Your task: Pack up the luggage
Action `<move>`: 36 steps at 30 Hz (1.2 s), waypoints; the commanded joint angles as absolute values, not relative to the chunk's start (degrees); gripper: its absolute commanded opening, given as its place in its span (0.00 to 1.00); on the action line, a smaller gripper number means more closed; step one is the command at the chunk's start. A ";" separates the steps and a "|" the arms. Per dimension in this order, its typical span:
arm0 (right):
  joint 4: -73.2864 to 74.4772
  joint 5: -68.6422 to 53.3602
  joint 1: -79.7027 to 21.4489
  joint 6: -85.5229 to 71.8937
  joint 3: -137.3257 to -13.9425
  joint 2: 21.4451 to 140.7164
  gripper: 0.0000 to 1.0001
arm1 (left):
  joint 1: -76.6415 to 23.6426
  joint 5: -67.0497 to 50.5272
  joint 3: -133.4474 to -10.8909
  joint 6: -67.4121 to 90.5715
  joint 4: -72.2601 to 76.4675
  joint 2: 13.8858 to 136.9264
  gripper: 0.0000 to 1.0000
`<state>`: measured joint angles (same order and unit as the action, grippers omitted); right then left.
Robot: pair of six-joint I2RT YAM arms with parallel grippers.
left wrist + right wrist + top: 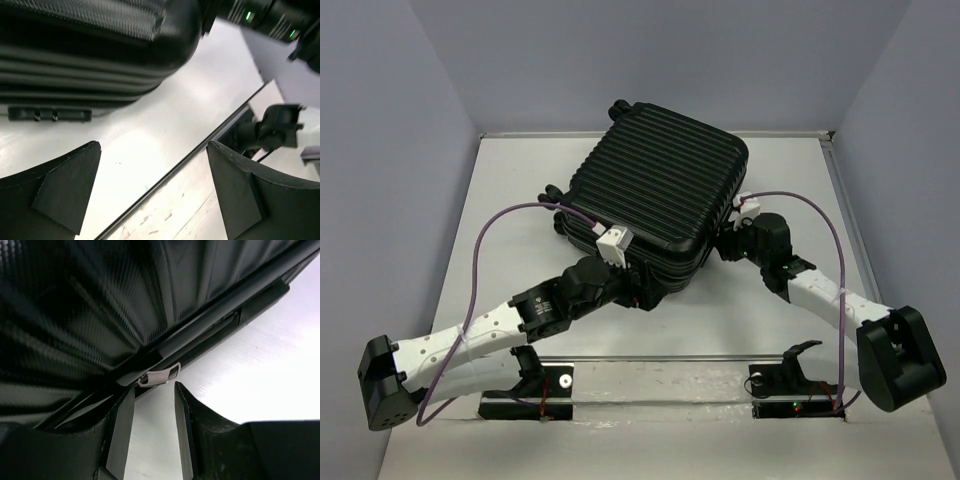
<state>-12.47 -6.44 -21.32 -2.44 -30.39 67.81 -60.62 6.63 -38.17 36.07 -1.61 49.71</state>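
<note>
The luggage [660, 185], a black ribbed hard-shell suitcase, lies shut and flat at the middle back of the table. In the left wrist view the luggage [90, 50] fills the top. My left gripper [152, 170] is wide open beside its near-right corner, over bare table, with nothing between the fingers. My left gripper [638, 288] sits raised against that corner in the top view. At the near-right corner, my right gripper [154, 390] is partly open. Its tips are just short of a silver zipper pull [160, 375] on the luggage's seam [200, 335], and the gap is empty.
A metal strip [660, 357] runs across the table near the arm bases [535, 385]. Purple cables [485, 250] loop above both arms. A raised white rim [845, 215] borders the table's sides. The right arm's base mount [272, 127] shows beyond my left fingers.
</note>
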 commanded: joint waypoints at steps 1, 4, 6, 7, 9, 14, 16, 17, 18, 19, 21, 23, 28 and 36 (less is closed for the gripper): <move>-19.59 -7.91 -20.48 3.51 -33.84 69.78 0.43 | -61.96 4.92 -36.04 36.56 1.48 50.89 0.99; -23.81 -6.86 -20.48 4.57 -31.39 68.82 0.42 | -62.23 4.74 -35.95 36.30 2.64 51.50 0.99; -29.05 -7.47 -20.48 4.92 -29.89 68.55 0.42 | -62.23 5.01 -36.03 36.12 2.72 51.77 0.99; -29.53 -8.60 -20.48 5.44 -29.97 68.82 0.41 | -62.23 5.01 -36.12 36.04 2.81 51.85 0.99; -34.68 -9.66 -20.48 5.28 -29.27 70.39 0.36 | -62.23 5.53 -36.21 35.95 2.81 52.29 0.99; -40.86 -22.83 -20.48 1.77 -31.28 74.61 0.30 | -62.23 7.73 -35.86 36.56 2.37 51.24 0.99; -41.22 -29.22 -20.48 0.10 -32.60 75.49 0.30 | -62.23 9.48 -35.51 37.00 2.11 50.19 0.99; -40.87 -31.18 -20.48 -1.83 -33.22 76.11 0.30 | -62.23 10.19 -35.16 37.61 1.76 49.84 0.99; -38.95 -32.59 -21.44 -2.02 -33.83 76.20 0.30 | -62.23 11.41 -34.98 37.97 1.58 49.22 0.99; -38.41 -33.56 -23.27 -2.20 -34.36 76.29 0.30 | -62.23 12.03 -34.81 38.32 1.15 48.87 0.99; -37.44 -33.40 -25.91 -2.46 -34.45 76.38 0.32 | -62.14 13.79 -34.72 38.93 0.62 48.43 0.99; -37.35 -32.44 -29.16 -2.90 -34.19 76.38 0.34 | -62.23 15.11 -35.15 39.02 0.09 48.25 0.99; -36.48 -23.75 -29.18 -4.57 -32.35 74.63 0.40 | -62.23 21.60 -36.38 40.25 -5.52 47.02 0.99; -30.32 -16.96 -28.65 -4.75 -29.88 72.33 0.50 | -62.23 26.80 -38.41 40.43 -8.00 48.25 0.99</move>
<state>-30.30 -20.23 -29.15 -4.23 -30.06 72.07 -61.93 21.41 -35.40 40.14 -8.03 47.90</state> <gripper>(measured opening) 0.490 0.993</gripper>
